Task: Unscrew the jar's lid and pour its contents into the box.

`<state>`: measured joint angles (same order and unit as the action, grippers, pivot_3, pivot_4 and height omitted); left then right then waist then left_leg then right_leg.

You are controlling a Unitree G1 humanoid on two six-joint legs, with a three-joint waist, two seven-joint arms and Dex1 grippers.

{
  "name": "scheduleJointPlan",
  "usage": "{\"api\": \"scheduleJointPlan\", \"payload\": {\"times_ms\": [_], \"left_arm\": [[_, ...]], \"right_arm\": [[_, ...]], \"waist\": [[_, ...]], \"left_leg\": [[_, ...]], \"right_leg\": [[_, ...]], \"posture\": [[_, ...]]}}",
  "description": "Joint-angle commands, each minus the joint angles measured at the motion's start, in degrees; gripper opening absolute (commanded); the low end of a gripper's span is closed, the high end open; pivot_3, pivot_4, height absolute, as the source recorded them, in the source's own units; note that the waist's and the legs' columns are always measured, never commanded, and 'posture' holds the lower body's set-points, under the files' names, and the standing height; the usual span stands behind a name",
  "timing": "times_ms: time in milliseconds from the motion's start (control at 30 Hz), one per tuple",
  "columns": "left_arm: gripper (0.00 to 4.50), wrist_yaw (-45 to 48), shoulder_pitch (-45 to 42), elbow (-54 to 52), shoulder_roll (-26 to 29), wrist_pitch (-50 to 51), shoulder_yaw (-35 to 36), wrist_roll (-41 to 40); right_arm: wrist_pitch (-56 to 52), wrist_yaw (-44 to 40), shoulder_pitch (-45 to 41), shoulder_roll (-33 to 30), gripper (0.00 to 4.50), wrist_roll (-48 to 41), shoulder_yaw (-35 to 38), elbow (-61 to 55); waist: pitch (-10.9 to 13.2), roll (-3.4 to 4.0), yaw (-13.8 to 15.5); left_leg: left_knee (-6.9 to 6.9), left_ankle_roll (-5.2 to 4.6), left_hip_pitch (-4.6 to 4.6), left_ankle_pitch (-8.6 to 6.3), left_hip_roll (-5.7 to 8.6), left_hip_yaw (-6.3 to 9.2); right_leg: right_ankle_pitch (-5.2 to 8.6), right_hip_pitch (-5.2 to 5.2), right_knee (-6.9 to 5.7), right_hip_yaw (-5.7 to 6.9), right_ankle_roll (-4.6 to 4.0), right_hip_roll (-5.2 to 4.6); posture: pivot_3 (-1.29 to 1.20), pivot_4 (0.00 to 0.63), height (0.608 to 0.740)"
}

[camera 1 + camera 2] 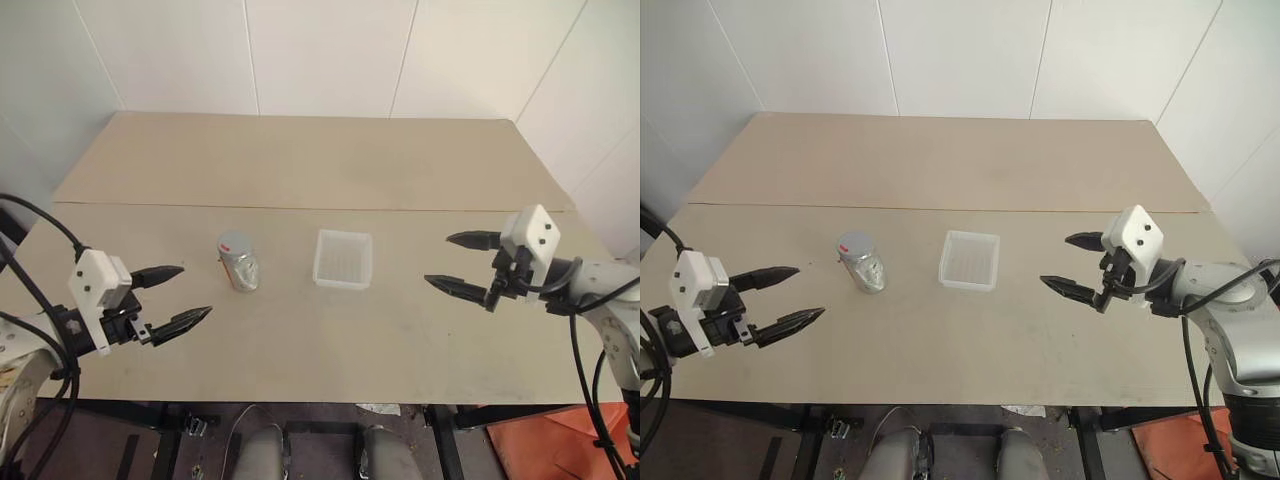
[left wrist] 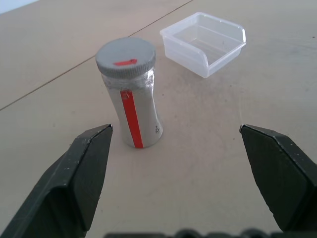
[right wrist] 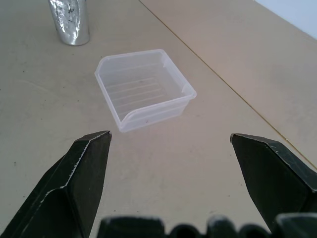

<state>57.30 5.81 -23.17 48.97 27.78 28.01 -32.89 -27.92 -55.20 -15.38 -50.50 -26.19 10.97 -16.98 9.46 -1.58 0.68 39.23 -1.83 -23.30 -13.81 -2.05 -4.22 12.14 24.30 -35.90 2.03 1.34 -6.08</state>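
Observation:
The silvery jar point(image 1: 240, 267) stands upright on the table, left of centre, with a red stripe down its side point(image 2: 132, 119). Its grey lid point(image 2: 126, 57), marked red on top, sits screwed on. The contents are hidden inside. To the jar's right lies the box point(image 1: 343, 259), a translucent white tray with a ribbed bottom and nothing in it point(image 3: 143, 89). My left gripper point(image 1: 180, 298) hovers open to the left of the jar, pointing at it and apart from it. My right gripper point(image 1: 462, 264) hovers open to the right of the box, pointing at it.
The beige table point(image 1: 320, 160) runs back to a white tiled wall, with a seam across its middle. An orange-red object point(image 1: 545, 445) lies on the floor below the table's right front corner.

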Motion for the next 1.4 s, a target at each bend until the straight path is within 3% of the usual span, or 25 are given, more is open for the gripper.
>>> {"api": "scheduleJointPlan", "payload": {"times_ms": [33, 167, 400, 567, 1033, 1400], "left_arm": [[4.46, 0.3, -0.5, 0.0, 0.9, -1.1, 0.6, -0.2], [4.46, -2.2, -0.4, -0.6, -0.8, -0.7, -0.3, 0.0], [4.46, -9.0, 2.5, -1.1, -7.2, -2.0, -0.9, 1.6], [4.46, -11.4, -2.1, 3.7, -10.8, -5.2, -5.7, 4.4], [4.46, -8.6, -14.4, 20.1, -12.8, -15.5, -16.2, 10.9], [4.46, -10.8, -23.2, 32.0, -18.0, -22.4, -19.2, 15.0]], "right_arm": [[1.2, -0.7, 0.6, -0.9, 4.5, -1.2, 2.5, -2.5], [1.7, -1.1, 0.1, -0.8, 4.5, 0.0, 1.3, -2.1], [-2.3, -2.7, -9.2, 0.1, 4.5, -1.9, -4.2, -2.5], [-4.1, -2.7, -12.7, 1.3, 4.5, -2.4, -7.3, -2.8], [-4.1, -3.6, -15.7, 2.7, 4.5, -2.9, -8.9, -4.4], [-3.2, -3.1, -15.2, 2.6, 4.5, -2.3, -8.8, -6.2]], "waist": [[0.0, 0.0, 0.0], [0.0, 0.0, 0.0], [0.0, 0.01, -0.5], [0.0, -0.01, 0.1], [0.0, -0.03, -0.1], [0.0, -0.04, 0.0]], "left_leg": [[0.0, 0.0, 0.0, 0.0, 0.0, 0.0], [0.0, 0.0, 0.0, 0.0, 0.0, -0.01], [-0.01, 0.0, 0.03, 0.0, -0.06, 0.02], [-0.01, 0.0, 0.01, 0.0, 0.01, 0.02], [0.0, -0.01, -0.06, 0.0, 0.02, 0.01], [0.0, -0.01, -0.06, 0.0, 0.04, 0.03]], "right_leg": [[0.0, 0.0, 0.0, 0.0, 0.0, 0.0], [0.0, 0.0, 0.0, -0.01, 0.0, 0.0], [0.0, 0.01, -0.01, 0.01, -0.01, 0.04], [-0.03, -0.02, -0.01, 0.01, -0.03, 0.0], [-0.04, 0.02, 0.01, 0.05, -0.03, -0.03], [-0.07, -0.01, 0.0, 0.07, 0.01, -0.04]], "posture": [[0.0, 0.15, 0.74], [0.0, 0.15, 0.74], [0.0, 0.15, 0.74], [0.0, 0.15, 0.74], [0.0, 0.15, 0.74], [0.0, 0.15, 0.74]]}}
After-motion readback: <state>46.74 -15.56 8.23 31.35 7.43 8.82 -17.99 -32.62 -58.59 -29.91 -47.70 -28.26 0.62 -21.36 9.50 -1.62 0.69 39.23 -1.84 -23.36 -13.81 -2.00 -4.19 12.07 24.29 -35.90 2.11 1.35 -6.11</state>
